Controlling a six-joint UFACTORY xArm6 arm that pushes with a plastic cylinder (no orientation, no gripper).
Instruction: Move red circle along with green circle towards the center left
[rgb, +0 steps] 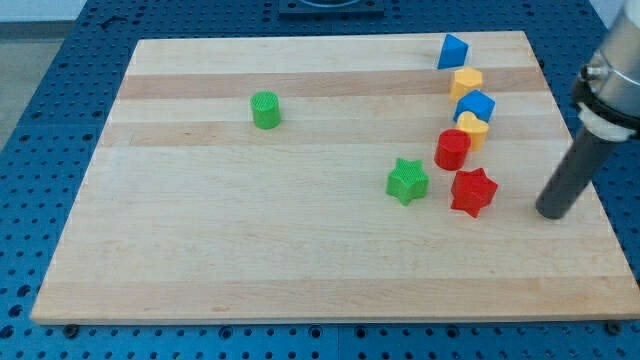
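Note:
The red circle (452, 149) stands at the view's right of the wooden board (250, 250). The green circle (265, 110) stands far from it, toward the view's upper left. My tip (550, 214) rests on the board at the view's right edge, to the right of the red star (473, 192) and below right of the red circle, touching no block.
A green star (407, 181) lies left of the red star. A blue triangle (452, 51), a yellow block (466, 82), a blue block (476, 105) and another yellow block (473, 129) form a column above the red circle, the last touching it.

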